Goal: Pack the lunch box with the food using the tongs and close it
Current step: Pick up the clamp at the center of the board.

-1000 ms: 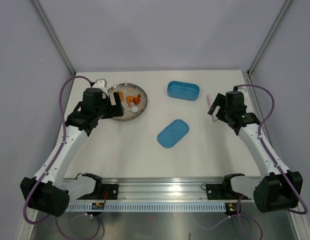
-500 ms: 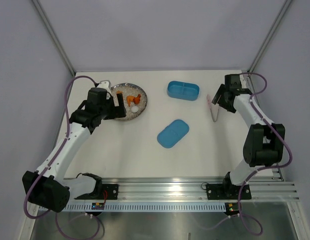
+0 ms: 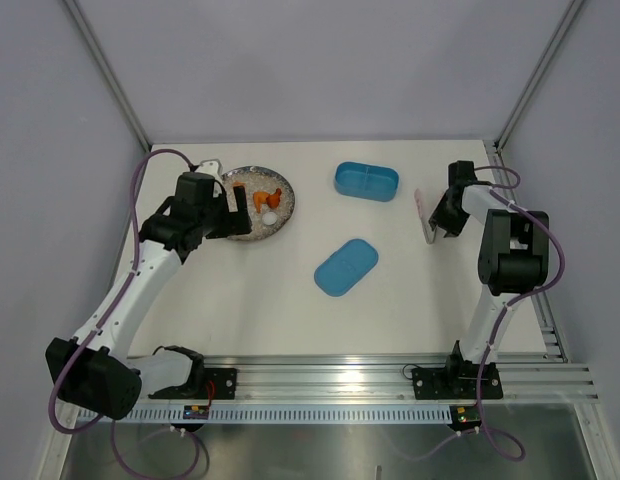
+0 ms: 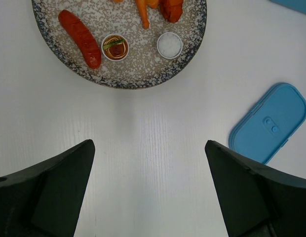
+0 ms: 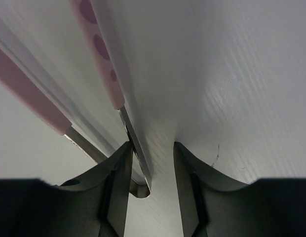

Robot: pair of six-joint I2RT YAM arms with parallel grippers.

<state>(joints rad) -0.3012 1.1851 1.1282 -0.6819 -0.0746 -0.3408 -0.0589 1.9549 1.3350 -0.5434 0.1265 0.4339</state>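
Right claw (image 3: 440,217) sits low on the bench (image 3: 290,320), close to its right edge and in the far half. Its jaws are drawn narrow around the bare metal end of the tongs (image 5: 101,59). In the right wrist view the metal strip lies against one finger (image 5: 117,187) and a gap shows beside the other. I cannot tell whether the jaws actually pinch it. The pink, dotted arms of the tongs run away from the claw along the bench top, roughly in line with the right edge.

Left claw (image 4: 148,143) hangs above the bench near the far left corner. Its jaws are spread wide and hold nothing, with only bare bench top between them. Just beyond its fingertips lies the speckled plate (image 4: 118,84). It carries the food: a red sausage (image 4: 80,32), a small round cup (image 4: 115,47), a white piece (image 4: 170,44) and orange pieces (image 4: 143,12) at its far side.

The lunch box (image 3: 366,181) stands open near the far edge, right of centre, between the plate and the tongs and touching neither. Both of its compartments look bare from above. Its lid (image 3: 346,266) lies flat and askew at about the middle of the bench, well apart from the box.
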